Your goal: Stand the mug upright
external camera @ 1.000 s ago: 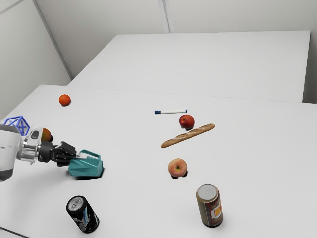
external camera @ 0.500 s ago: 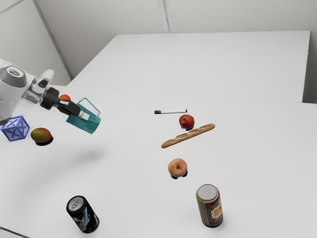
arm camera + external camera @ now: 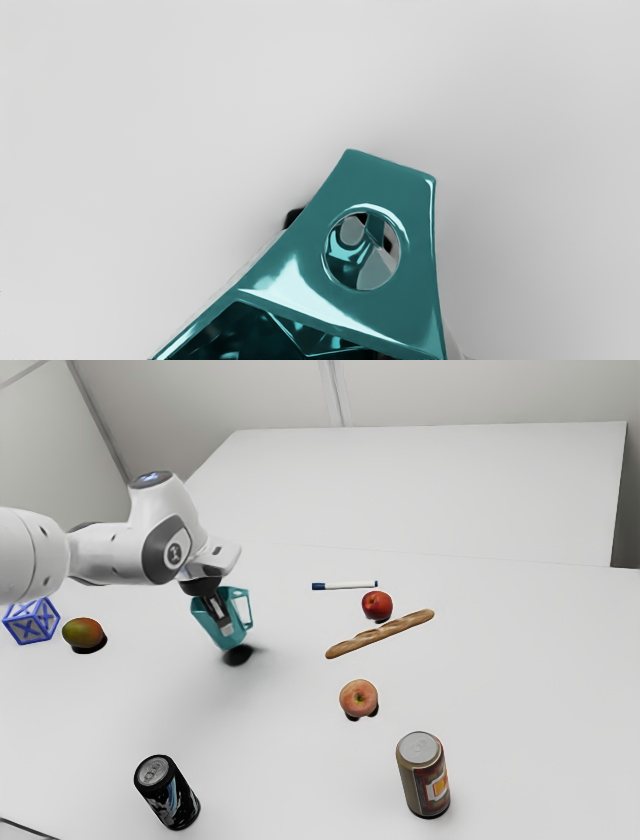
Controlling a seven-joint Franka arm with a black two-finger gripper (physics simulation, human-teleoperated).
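Note:
The teal mug hangs tilted in the exterior view, its base pointing down just above a dark shadow on the table and its handle toward the exterior view's right. My gripper reaches down onto it and is shut on its body, one finger lying across the near side. In the wrist view the mug has its open rim toward the hand and a round hole through the handle side. Most of the gripper is hidden behind it there, apart from a dark bit of finger at its edge.
On the white table lie a mango, a blue cube frame, a marker, a red apple, a baguette and a paler apple. A black can and another can stand nearer.
The mug was lifted off the table in my gripper, carried toward the exterior view's right and lowered again. My hand swung from nearly level to pointing down, turning the mug's base downward.

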